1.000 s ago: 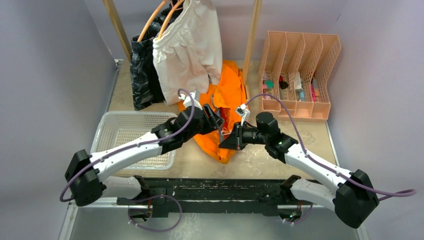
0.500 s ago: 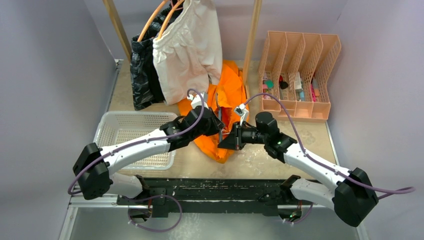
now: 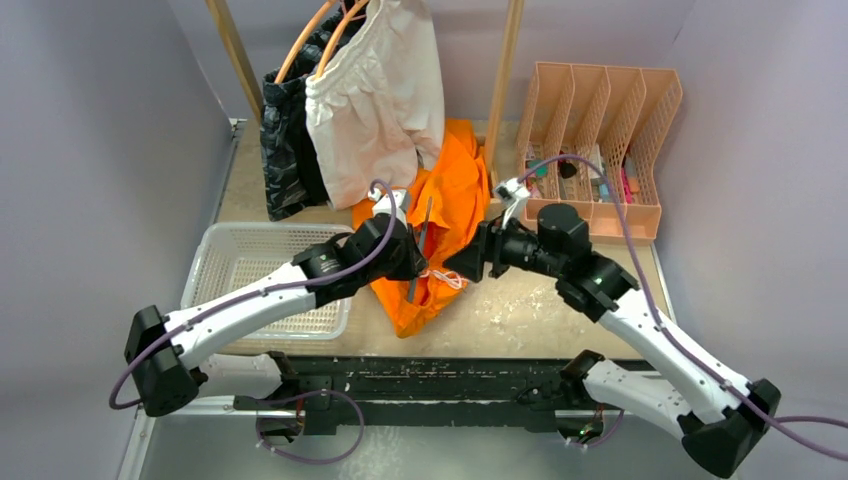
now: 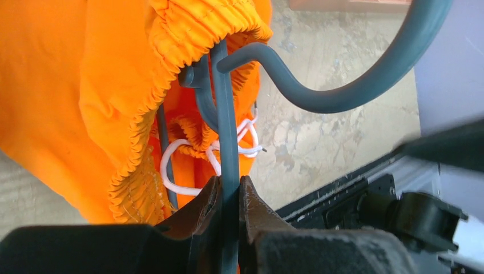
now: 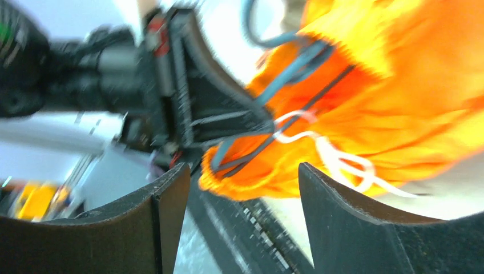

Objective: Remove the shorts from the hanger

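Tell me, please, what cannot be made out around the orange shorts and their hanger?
Left wrist: the hanger's lower part, buried inside the orange shorts.
Right wrist: blur smears the drawstring.
Top: the organizer contents are too small; the dark shorts sit mostly behind the white shorts.

Mottled table [image 3: 520,310] carries white basket [image 3: 215,260], peach organizer [image 3: 600,215], orange shorts [image 3: 460,180].

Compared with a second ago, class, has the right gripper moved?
Yes. The right gripper has drawn back from the orange shorts, up and rightward toward the peach file organizer, with its jaws now open.
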